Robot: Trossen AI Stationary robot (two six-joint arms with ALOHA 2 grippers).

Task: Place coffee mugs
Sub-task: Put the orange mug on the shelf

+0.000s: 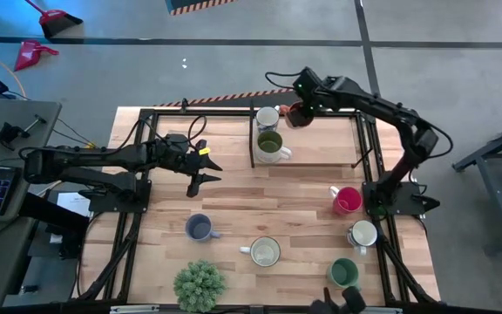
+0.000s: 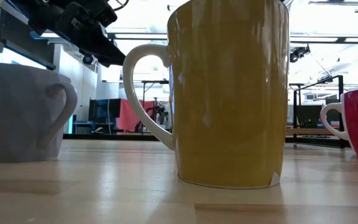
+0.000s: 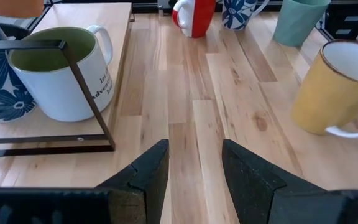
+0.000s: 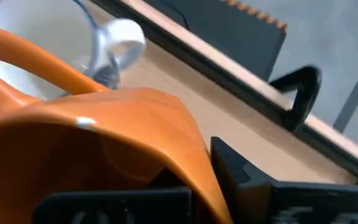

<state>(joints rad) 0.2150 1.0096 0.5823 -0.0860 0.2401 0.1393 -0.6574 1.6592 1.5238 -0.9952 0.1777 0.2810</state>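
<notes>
A: Right gripper [image 1: 299, 112] state?
B: Clamped on the orange mug [image 4: 104, 155], held over the raised board [image 1: 321, 144] at the far edge, beside the white mug [image 1: 267, 118] and olive mug [image 1: 270, 146].
A: Left gripper [image 1: 200, 171]?
B: Jaws apart, empty, over mid-table.

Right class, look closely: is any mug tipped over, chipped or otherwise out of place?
Only the orange mug: it is off the table, tilted in the shut right gripper beside the mugs on the raised board. The left gripper is open, holding nothing.
</notes>
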